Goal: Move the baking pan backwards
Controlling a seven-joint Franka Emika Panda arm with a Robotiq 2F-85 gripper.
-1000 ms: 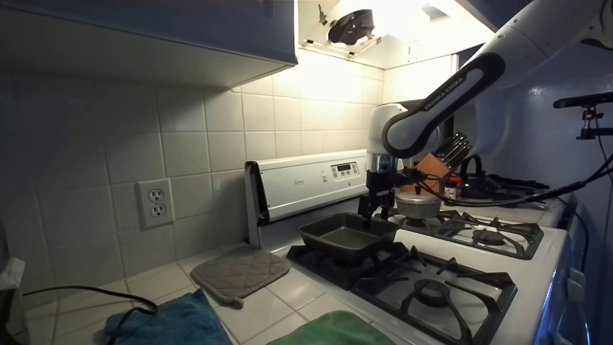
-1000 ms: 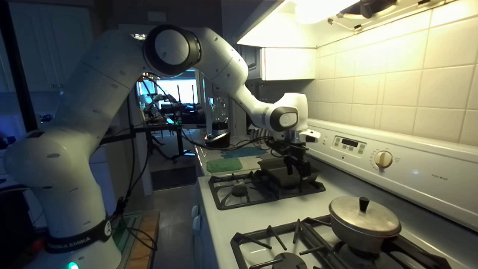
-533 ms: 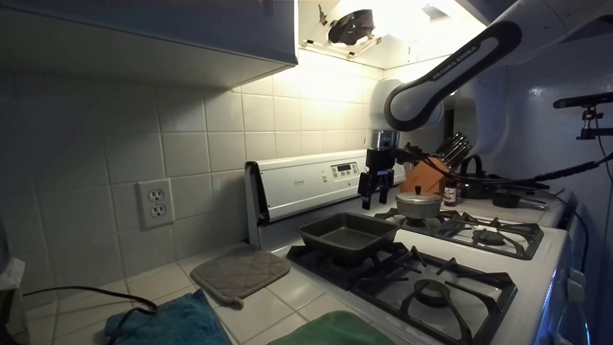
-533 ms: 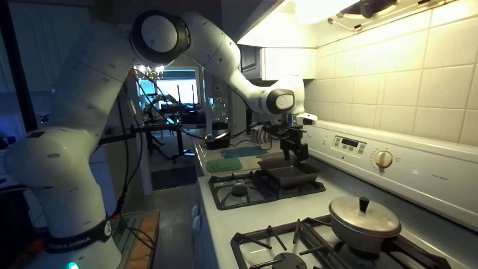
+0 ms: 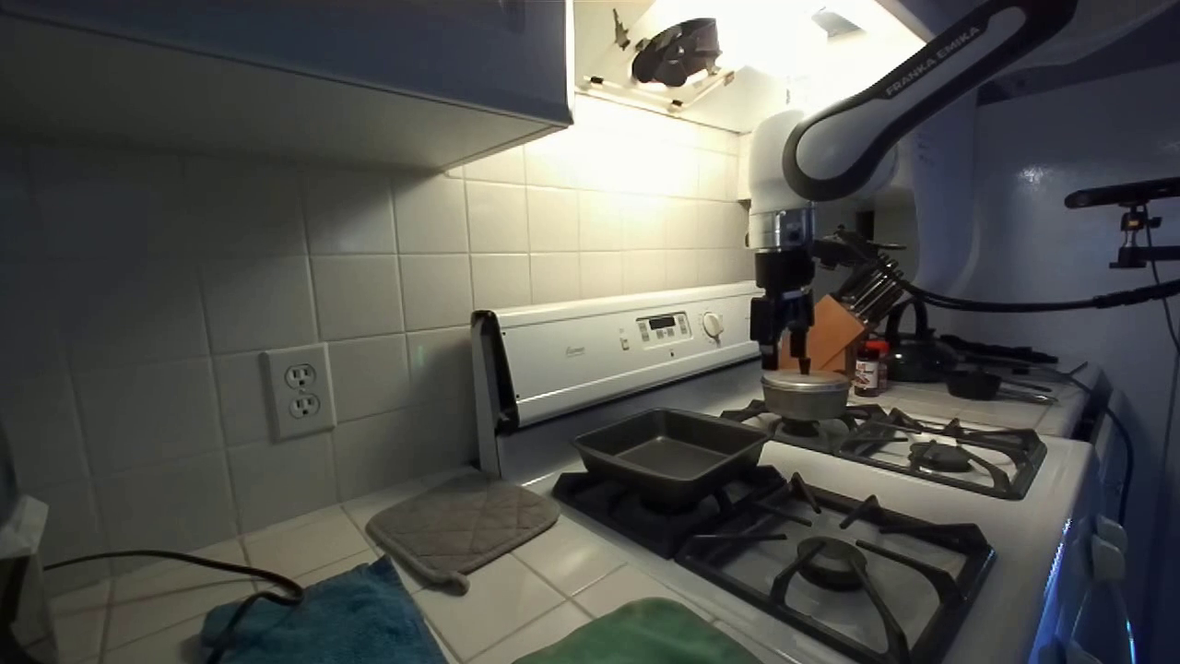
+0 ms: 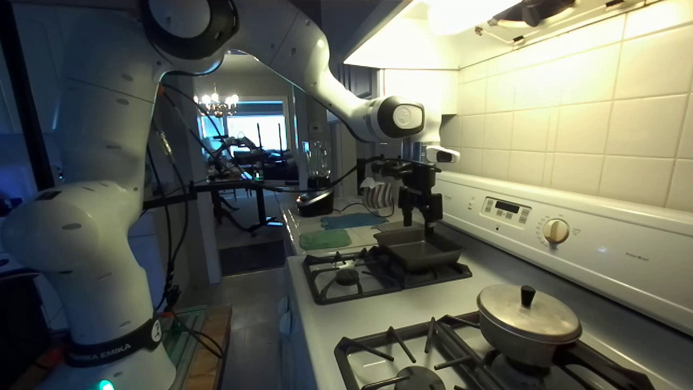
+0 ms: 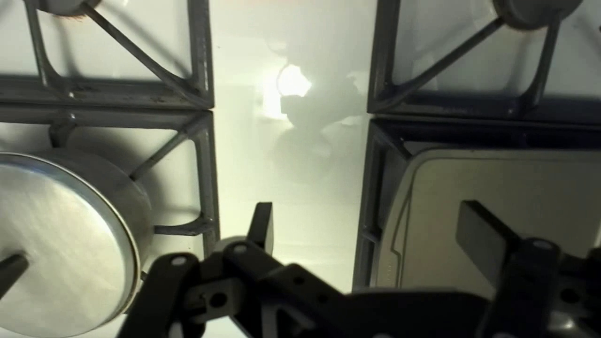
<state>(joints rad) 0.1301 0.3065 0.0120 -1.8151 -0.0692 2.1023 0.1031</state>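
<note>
The dark, shallow rectangular baking pan (image 5: 671,454) sits upright on a burner grate near the stove's back panel. It also shows in an exterior view (image 6: 418,253) and at the right of the wrist view (image 7: 436,188), where its lower part is hidden by the gripper. My gripper (image 5: 785,356) is raised above the stove, apart from the pan. It shows too in an exterior view (image 6: 418,225). In the wrist view the gripper (image 7: 368,225) is open with nothing between its fingers. One finger appears over the white stovetop, the other over the pan.
A silver lidded pot (image 6: 528,325) stands on another burner, left in the wrist view (image 7: 61,249). A knife block (image 5: 825,332) stands beyond it. A grey mat (image 5: 466,521), blue cloth (image 5: 332,618) and green cloth (image 5: 641,636) lie on the counter. The range hood (image 6: 403,49) hangs overhead.
My gripper was down at the pan with a finger over its rim; it has risen clear and moved towards the lidded pot's side. The pan has not visibly moved.
</note>
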